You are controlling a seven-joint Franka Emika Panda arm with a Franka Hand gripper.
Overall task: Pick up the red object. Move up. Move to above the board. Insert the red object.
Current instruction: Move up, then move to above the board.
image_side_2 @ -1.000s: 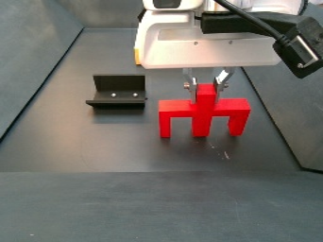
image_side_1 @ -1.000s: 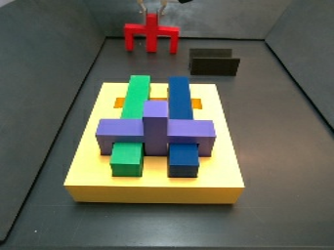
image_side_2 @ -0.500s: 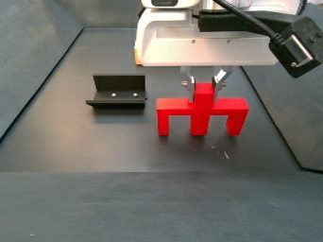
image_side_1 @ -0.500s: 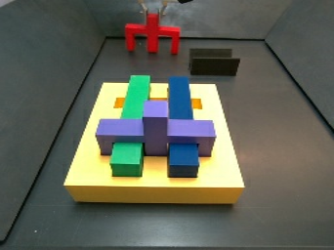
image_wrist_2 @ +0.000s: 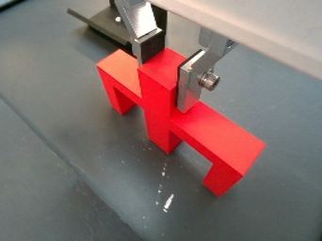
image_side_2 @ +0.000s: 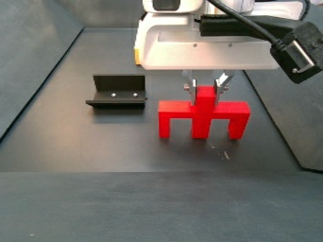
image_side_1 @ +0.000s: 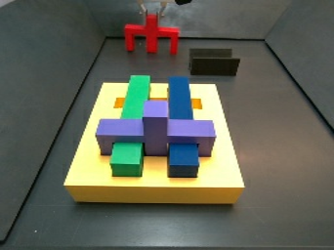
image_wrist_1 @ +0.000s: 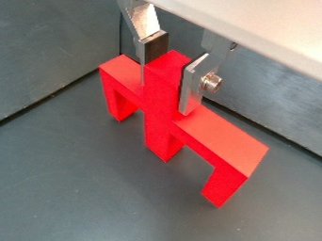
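The red object (image_side_2: 202, 113) is upright at the far end of the bin, legs down; it also shows in a side view (image_side_1: 152, 36). My gripper (image_side_2: 205, 83) hangs right above it. In both wrist views its silver fingers (image_wrist_1: 191, 83) sit on opposite faces of the central upright stub (image_wrist_2: 161, 89), pressed against it, so the gripper (image_wrist_1: 170, 75) is shut on the red object (image_wrist_1: 189, 141). I cannot tell whether the legs touch the floor. The board (image_side_1: 92, 166), a yellow slab carrying green, blue and purple blocks, lies well apart from the red object.
The fixture (image_side_2: 117, 93), a dark L-shaped bracket, stands on the floor beside the red object; it also shows in a side view (image_side_1: 216, 62) and in a wrist view (image_wrist_2: 101, 24). Sloped grey bin walls (image_side_1: 53, 107) enclose the floor on both sides.
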